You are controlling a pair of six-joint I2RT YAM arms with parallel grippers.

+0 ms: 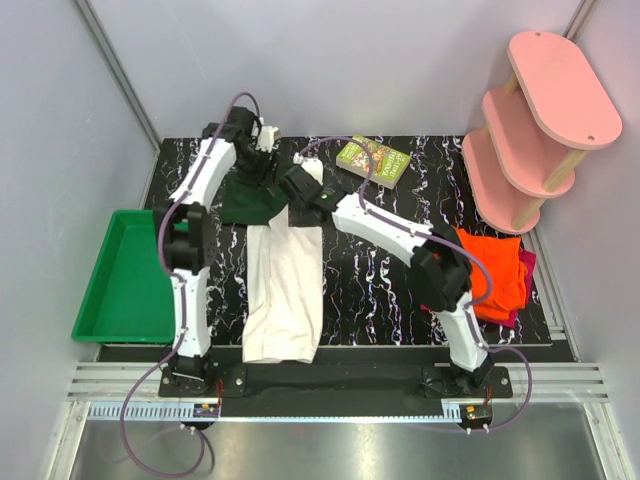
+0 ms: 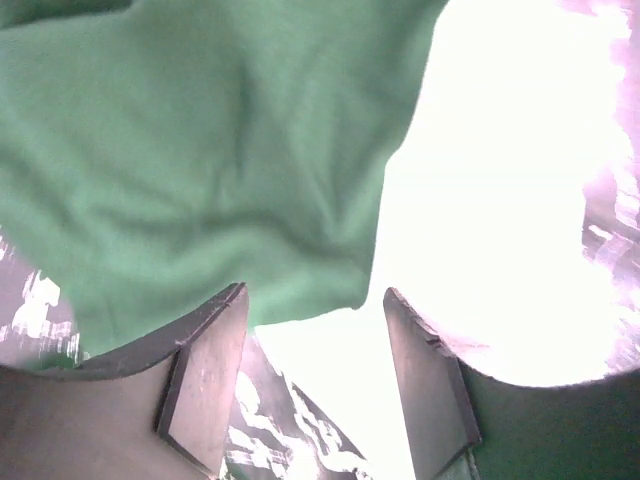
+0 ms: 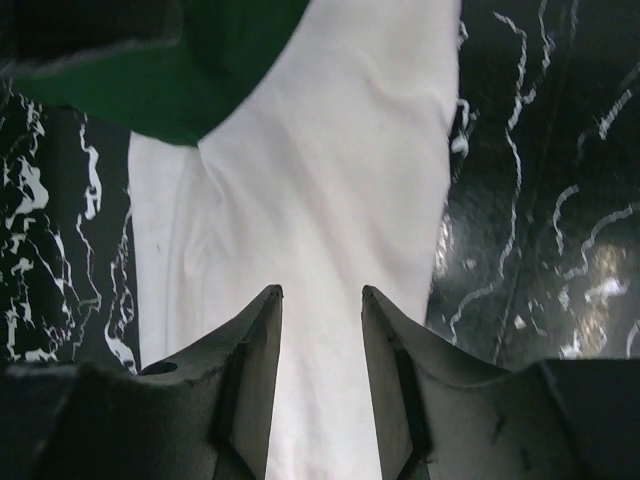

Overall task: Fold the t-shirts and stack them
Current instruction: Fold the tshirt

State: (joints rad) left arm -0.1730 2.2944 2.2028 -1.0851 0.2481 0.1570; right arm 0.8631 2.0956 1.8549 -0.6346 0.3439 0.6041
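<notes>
Up close, the left pincer [image 2: 315, 292] stands spread, its two fingers well apart and nothing clamped between them. The lower edge of the dark green sleeve [image 2: 200, 150] dips just into the gap and reaches the tip of the finger at the lower left of that view. The right pincer [image 3: 321, 290] is parted too, though more narrowly, and pinches nothing. The cream-white t-shirt [image 3: 330, 180] lies flat beneath its tips and shows through the gap; whether the tips press on the cloth I cannot tell. From above, that shirt lies as a long folded strip on the black marbled bench [image 1: 380, 290], left of centre, with its green sleeve at the upper end, where both arms meet. Near the right edge of the frame, the orange t-shirt [image 1: 490, 265] sits folded on the magenta-red t-shirt [image 1: 524, 262]. A green tray [image 1: 125, 275] sits at the left and a book [image 1: 374, 161] at upper centre.
</notes>
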